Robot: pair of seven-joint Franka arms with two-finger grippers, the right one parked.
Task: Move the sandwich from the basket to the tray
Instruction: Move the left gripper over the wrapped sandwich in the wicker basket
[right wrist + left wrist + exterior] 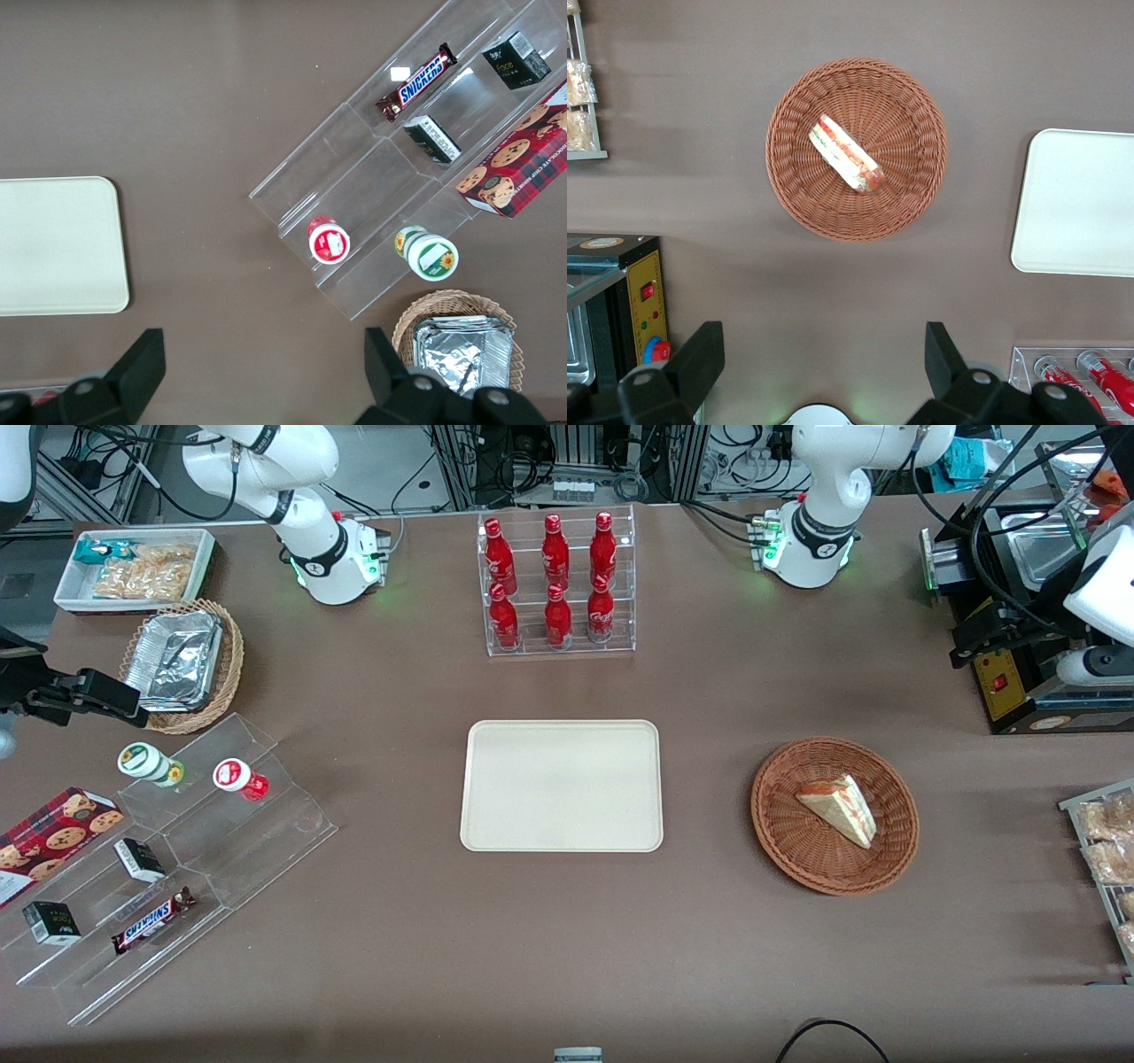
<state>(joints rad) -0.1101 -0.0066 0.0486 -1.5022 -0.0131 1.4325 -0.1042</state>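
The sandwich point(840, 808), a pale wedge with red and green filling, lies in the round reddish-brown basket point(780, 841) toward the working arm's end of the table. Seen from the left wrist, the sandwich point(846, 155) rests edge-up near the middle of the basket point(788, 177). The cream tray point(561, 784) lies bare at the table's middle, beside the basket, and its rounded end point(1081, 204) also shows from the wrist. My left gripper point(974, 642) hangs high above the table, farther from the front camera than the basket. That gripper point(824, 354) is open with nothing between its fingers.
A clear rack of red bottles point(556, 584) stands farther back than the tray. A black machine with a yellow panel point(1010, 682) sits beside the gripper. Bagged pastries point(1107, 841) lie at the working arm's table end. Acrylic snack steps point(177, 850) and a foil-filled basket point(182, 660) lie toward the parked arm's end.
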